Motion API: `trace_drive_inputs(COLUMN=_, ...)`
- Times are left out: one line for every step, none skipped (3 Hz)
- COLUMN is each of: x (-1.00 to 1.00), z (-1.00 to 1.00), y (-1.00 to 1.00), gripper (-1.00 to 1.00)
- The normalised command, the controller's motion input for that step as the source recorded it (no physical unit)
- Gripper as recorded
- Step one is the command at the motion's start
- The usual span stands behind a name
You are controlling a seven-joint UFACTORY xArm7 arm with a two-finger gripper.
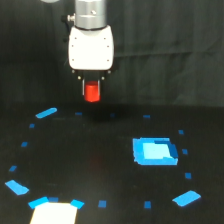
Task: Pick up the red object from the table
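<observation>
Your gripper (92, 90): fingers clamped on red object (92, 93), block held clear above table (100, 165). White wrist housing (90, 47) directly above. Large blue patch (154, 151) lies well apart, toward exterior view's right. Small blue marks ring surface.

A large blue square patch (155, 151) is lying toward the exterior view's right. Small blue tape marks (46, 113) are ringing it, and a white patch (54, 212) is glaring at the bottom edge.
</observation>
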Motion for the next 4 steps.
trace_drive_inputs(x=-0.41, z=1.00, y=0.56, gripper=-0.85)
trace_drive_inputs(x=-0.02, z=1.00, y=-0.24, gripper=-1.00)
trace_drive_inputs(x=-0.05, z=0.55, y=-0.15, gripper=-0.95)
trace_drive_inputs(x=0.09, z=0.27, y=-0.16, gripper=-0.99)
